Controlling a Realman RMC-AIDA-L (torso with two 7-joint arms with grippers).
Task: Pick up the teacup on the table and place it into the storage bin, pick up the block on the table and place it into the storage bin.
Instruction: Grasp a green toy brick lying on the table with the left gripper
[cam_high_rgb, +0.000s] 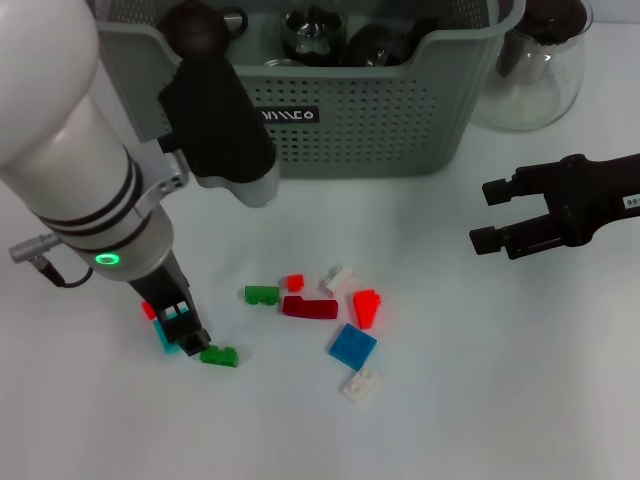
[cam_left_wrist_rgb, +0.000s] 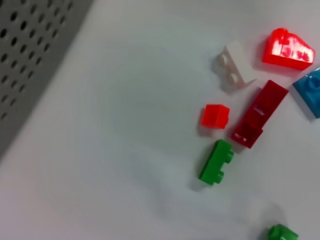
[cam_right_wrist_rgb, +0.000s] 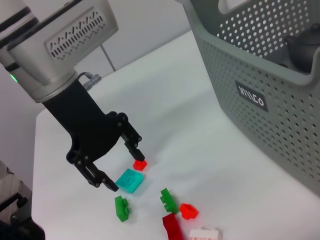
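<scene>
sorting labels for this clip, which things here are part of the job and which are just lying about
Part of the job:
storage bin
green block, by the open left tool's fingers
other loose blocks: teal, green, dark red, blue, white
open right tool, hovering off to the side

Just lying about:
glass pitcher, beside the bin

The white left arm reaches down, its black left gripper (cam_right_wrist_rgb: 121, 167) spread open; the black right gripper (cam_high_rgb: 487, 215) hovers open.
</scene>
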